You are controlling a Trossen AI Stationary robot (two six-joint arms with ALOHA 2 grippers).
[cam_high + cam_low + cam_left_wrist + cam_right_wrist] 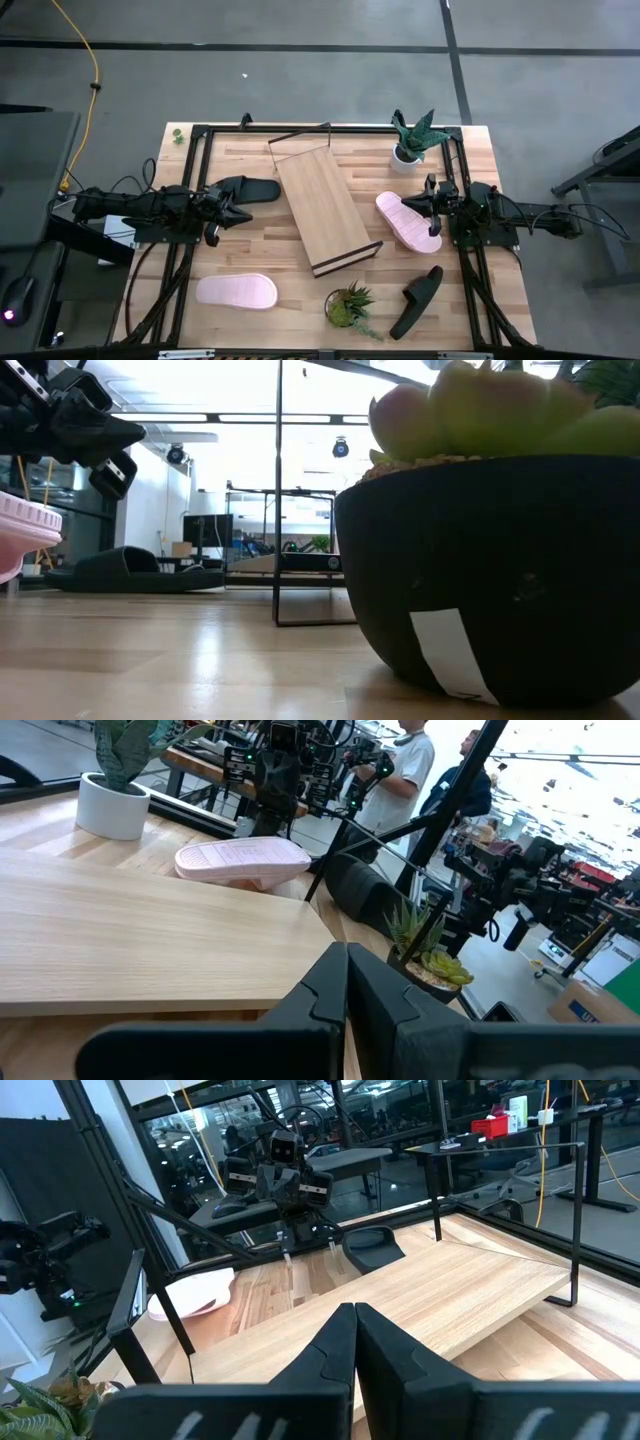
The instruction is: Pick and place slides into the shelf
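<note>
The slanted wooden shelf (325, 208) stands mid-table. One black slide (245, 190) lies flat on the table left of it, and my left gripper (235, 210) hovers shut just beside it, raised above the table in the low view (125, 432). A pink slide (408, 222) lies right of the shelf, with my right gripper (408, 203) shut above its far end. A second pink slide (236, 291) and a second black slide (417, 300) lie near the front edge. In the wrist views both pairs of fingers (347, 982) (355, 1342) meet with nothing between them.
A plant in a white pot (413, 142) stands at the far right corner. A green plant in a dark pot (350, 305) stands near the front edge between the two near slides. A black frame (200, 135) runs round the table. People stand in the room beyond (410, 760).
</note>
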